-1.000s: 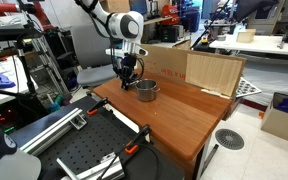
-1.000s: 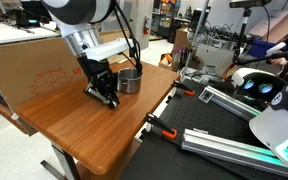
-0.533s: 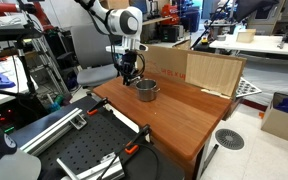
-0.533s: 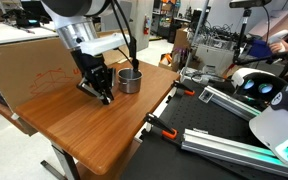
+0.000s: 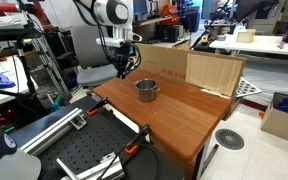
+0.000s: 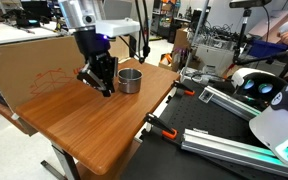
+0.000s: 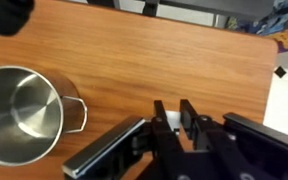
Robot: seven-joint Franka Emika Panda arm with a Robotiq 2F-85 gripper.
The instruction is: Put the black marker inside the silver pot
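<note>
The silver pot stands on the wooden table; it shows in both exterior views and at the left of the wrist view, with nothing inside. My gripper hangs above the table just beside the pot. In the wrist view the gripper has its fingers drawn close, with only a thin gap. The black marker is pinched there and almost wholly hidden by the fingers; no marker lies on the table.
A cardboard box and a wooden board stand along the back edge of the table. Orange clamps sit at the table edge beside a black perforated plate. The pot's handle points toward my gripper.
My gripper has risen from the tabletop beside the pot and now hangs higher, fingers still closed. The pot has not moved.
</note>
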